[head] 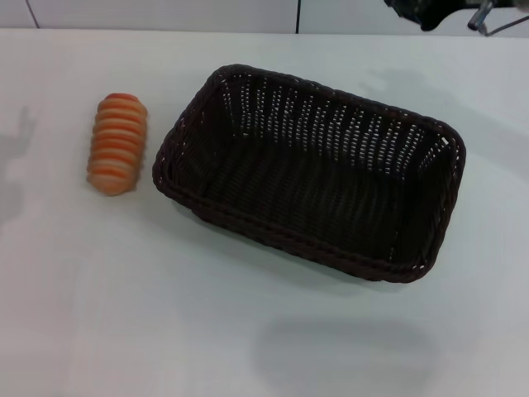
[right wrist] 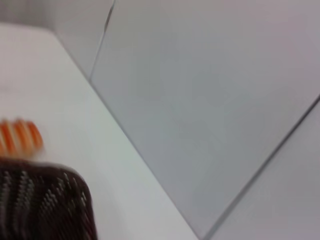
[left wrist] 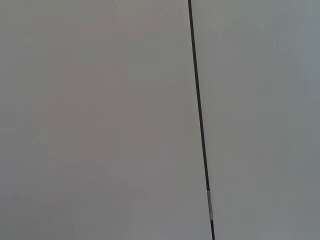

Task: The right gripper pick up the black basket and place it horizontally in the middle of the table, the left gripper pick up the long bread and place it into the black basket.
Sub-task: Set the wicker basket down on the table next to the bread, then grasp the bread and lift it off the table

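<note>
Basket (head: 314, 169): mid-table (head: 124, 289), askew, empty. Bread (head: 118, 143): just beside its left end. Right gripper (head: 430, 11): top edge, jaws unreadable. Left gripper: unseen. Step: basket placing; next, left reaches bread

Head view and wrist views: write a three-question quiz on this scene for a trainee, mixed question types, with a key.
1. True or false: the long bread lies inside the black basket.
2. Multiple choice: where does the right gripper show in the head view? A) over the basket's middle B) at the far edge of the picture, beyond the basket's far right corner C) touching the bread
3. Fill in: the bread rests on the table, on the robot's ____ side of the basket.

Key: 1 false, the bread lies on the table beside the basket, apart from it. 2 B. 3 left.
</note>
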{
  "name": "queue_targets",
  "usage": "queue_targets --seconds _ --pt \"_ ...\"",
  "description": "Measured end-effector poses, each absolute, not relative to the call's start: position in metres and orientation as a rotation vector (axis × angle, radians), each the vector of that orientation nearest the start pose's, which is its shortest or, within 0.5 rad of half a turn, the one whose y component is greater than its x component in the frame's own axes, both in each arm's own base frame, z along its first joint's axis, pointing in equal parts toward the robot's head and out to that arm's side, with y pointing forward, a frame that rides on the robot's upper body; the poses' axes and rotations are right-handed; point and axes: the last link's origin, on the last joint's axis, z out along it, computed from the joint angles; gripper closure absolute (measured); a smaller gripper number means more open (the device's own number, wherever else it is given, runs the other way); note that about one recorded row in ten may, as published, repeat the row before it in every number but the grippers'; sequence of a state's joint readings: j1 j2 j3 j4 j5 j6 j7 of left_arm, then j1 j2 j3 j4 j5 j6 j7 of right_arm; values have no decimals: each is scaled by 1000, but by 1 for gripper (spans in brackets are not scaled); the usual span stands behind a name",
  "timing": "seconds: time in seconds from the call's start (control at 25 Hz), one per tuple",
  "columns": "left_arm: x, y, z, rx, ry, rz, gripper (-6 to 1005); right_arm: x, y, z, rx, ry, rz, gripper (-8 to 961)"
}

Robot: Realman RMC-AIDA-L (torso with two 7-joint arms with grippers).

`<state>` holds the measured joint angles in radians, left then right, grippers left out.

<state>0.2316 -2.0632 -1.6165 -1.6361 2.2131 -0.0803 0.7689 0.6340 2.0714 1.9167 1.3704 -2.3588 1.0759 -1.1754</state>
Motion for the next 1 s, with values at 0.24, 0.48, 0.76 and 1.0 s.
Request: queue_targets --seconds 0.24,0.48,0.76,1.0 --pt "-288 296 133 -1448 -659 -352 186 110 413 57 -2442 131 151 677" --pt "-285 299 131 -1456 -666 -366 186 126 395 60 -2229 82 191 660" --pt "-284 298 128 -1456 -677 -379 186 158 373 75 -2050 160 248 639" --pt "-283 298 128 -1451 -681 -392 186 185 351 84 -1849 184 255 624"
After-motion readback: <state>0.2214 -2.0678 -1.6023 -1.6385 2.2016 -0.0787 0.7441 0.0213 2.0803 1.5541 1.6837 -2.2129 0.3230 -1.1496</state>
